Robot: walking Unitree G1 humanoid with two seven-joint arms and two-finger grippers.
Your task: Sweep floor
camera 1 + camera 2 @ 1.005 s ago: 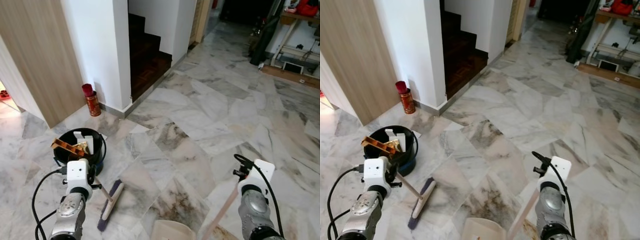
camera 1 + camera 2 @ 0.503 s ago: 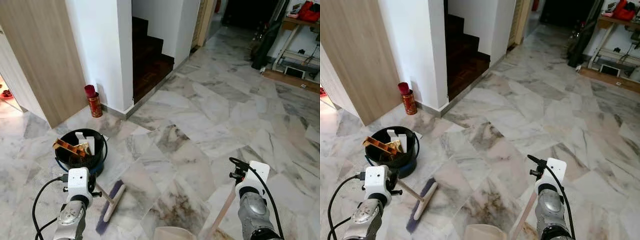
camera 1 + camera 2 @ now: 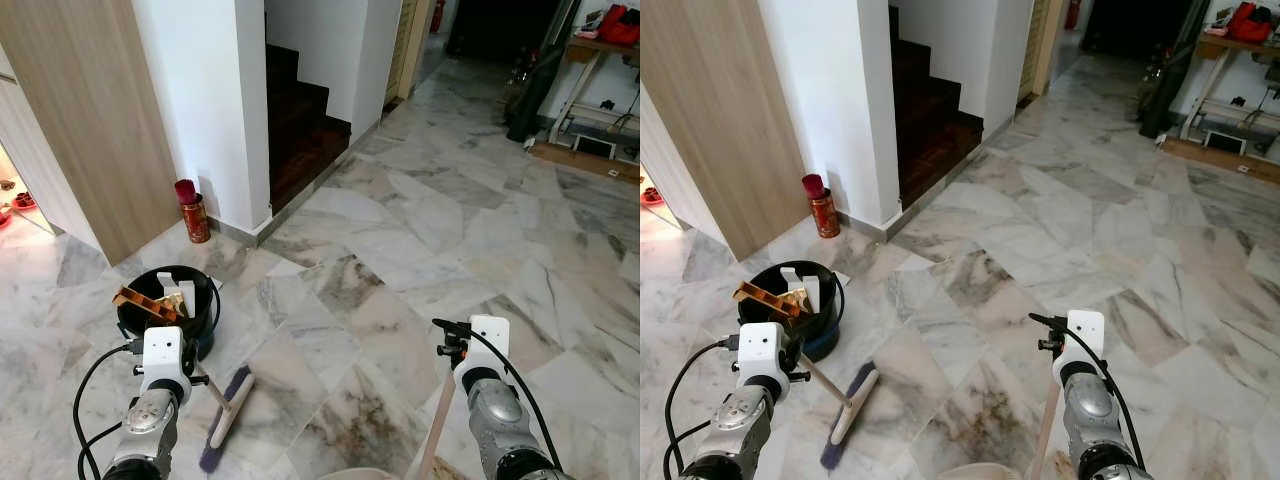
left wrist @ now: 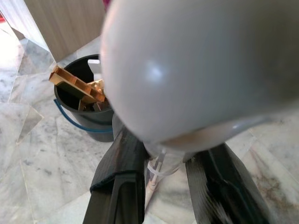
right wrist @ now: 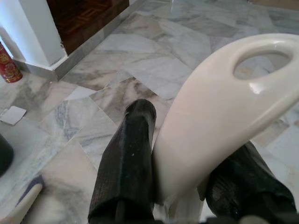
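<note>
Left gripper [image 4: 161, 186]: its two black fingers [image 4: 119, 186] are clamped on the pale handle of a long broom [image 3: 222, 400], low at the robot's left. The broom's cream head with dark bristles [image 3: 228, 420] rests on the grey-veined white marble floor [image 3: 420, 230], just ahead of that arm.

Right gripper [image 5: 180, 186]: fingers closed around the cream plastic handle with an oval loop at its end [image 5: 219, 116]; in the head views this pale handle [image 3: 437, 430] runs down beside the right arm, to a cream dustpan rim [image 3: 975, 470] at the frame's lower edge.

Just beside the broom head, toward the left, stands a black round bucket with a blue band [image 3: 165, 310] holding a gold-brown box and other scraps. Farther off, a red cylindrical tin [image 3: 194, 212] sits at the foot of a white wall corner [image 3: 215, 100], next to dark wooden stairs [image 3: 300, 130].
</note>
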